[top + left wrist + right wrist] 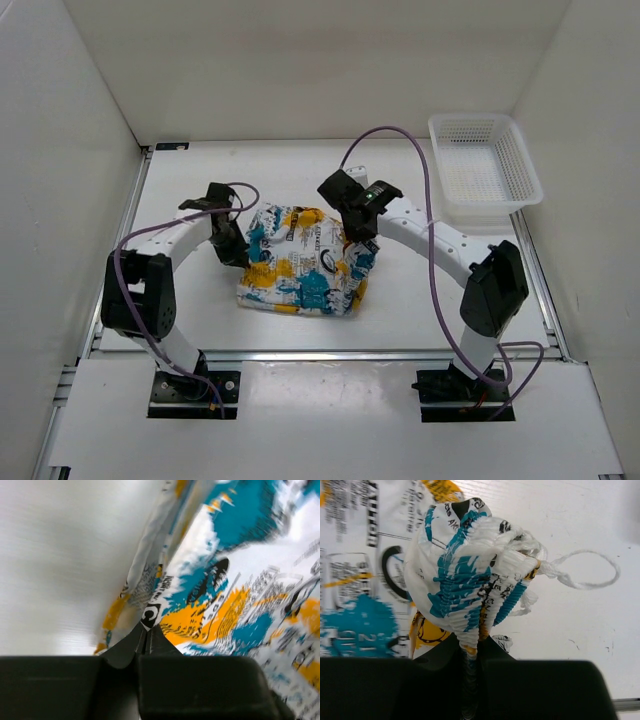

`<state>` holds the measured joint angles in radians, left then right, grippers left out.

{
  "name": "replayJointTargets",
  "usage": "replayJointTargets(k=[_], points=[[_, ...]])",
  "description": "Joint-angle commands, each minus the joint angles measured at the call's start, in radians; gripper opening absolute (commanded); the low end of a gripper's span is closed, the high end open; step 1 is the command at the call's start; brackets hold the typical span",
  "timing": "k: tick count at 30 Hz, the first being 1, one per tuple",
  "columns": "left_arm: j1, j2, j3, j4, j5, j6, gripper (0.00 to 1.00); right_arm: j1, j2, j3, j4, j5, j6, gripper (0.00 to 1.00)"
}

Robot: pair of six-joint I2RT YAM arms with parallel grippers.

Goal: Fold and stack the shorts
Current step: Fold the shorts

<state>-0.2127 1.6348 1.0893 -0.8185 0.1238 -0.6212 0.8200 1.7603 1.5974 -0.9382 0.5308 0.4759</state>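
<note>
The left gripper (147, 632) and right gripper (472, 647) each pinch the shorts (300, 262) only at the edge (the right on the bunched waistband (487, 575)), so uneven pulling may free the fabric.

This looks like a robot laboratory: plain white walls (80, 100) enclose a white table (420, 300) with aluminium rails (330, 355).

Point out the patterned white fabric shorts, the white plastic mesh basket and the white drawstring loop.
patterned white fabric shorts (300, 262): top view, cloth's middle.
white plastic mesh basket (527, 155): top view, right rim.
white drawstring loop (590, 552): right wrist view, upper arc.
</note>
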Motion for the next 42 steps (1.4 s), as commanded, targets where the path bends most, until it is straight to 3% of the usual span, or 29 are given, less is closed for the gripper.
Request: replayJointTargets(k=[1,5,8,11,12,13,16,19,23,24,30,42], points=[[0.033,0.023,0.027,-0.007,-0.053,0.040,0.10,0.001,0.011,0.071,-0.024,0.052,0.017,0.00],[0.053,0.112,0.069,-0.007,-0.067,0.049,0.10,0.021,0.034,0.110,-0.024,0.052,0.006,0.00],[0.053,0.088,0.069,-0.007,-0.046,0.049,0.10,0.021,0.044,0.121,-0.033,0.061,0.006,0.00],[0.062,0.065,0.069,-0.017,-0.046,0.075,0.30,-0.015,0.010,0.058,-0.033,0.061,0.006,0.00],[0.062,0.065,0.069,-0.018,-0.046,0.086,0.44,-0.034,-0.014,0.015,-0.021,0.061,0.006,0.00],[0.062,0.065,0.057,-0.018,-0.024,0.086,0.50,-0.047,-0.028,-0.006,-0.021,0.061,0.006,0.00],[0.062,0.040,0.047,-0.018,-0.009,0.095,0.57,-0.093,-0.085,-0.104,-0.001,0.084,-0.005,0.00],[0.041,-0.001,0.037,-0.027,0.000,0.095,0.57,-0.140,-0.140,-0.188,0.032,0.139,-0.045,0.00],[0.041,-0.047,0.018,-0.027,0.000,0.095,0.27,-0.223,-0.171,-0.206,0.055,0.172,-0.088,0.00],[0.041,-0.038,0.030,-0.027,-0.009,0.095,0.12,-0.223,-0.171,-0.206,0.055,0.182,-0.088,0.00],[0.023,0.032,0.093,-0.027,0.003,0.084,0.10,-0.303,-0.171,-0.153,0.065,0.147,-0.131,0.00],[-0.068,0.310,0.253,0.011,0.048,0.064,0.10,-0.245,-0.128,0.036,0.075,-0.037,-0.139,0.00]])
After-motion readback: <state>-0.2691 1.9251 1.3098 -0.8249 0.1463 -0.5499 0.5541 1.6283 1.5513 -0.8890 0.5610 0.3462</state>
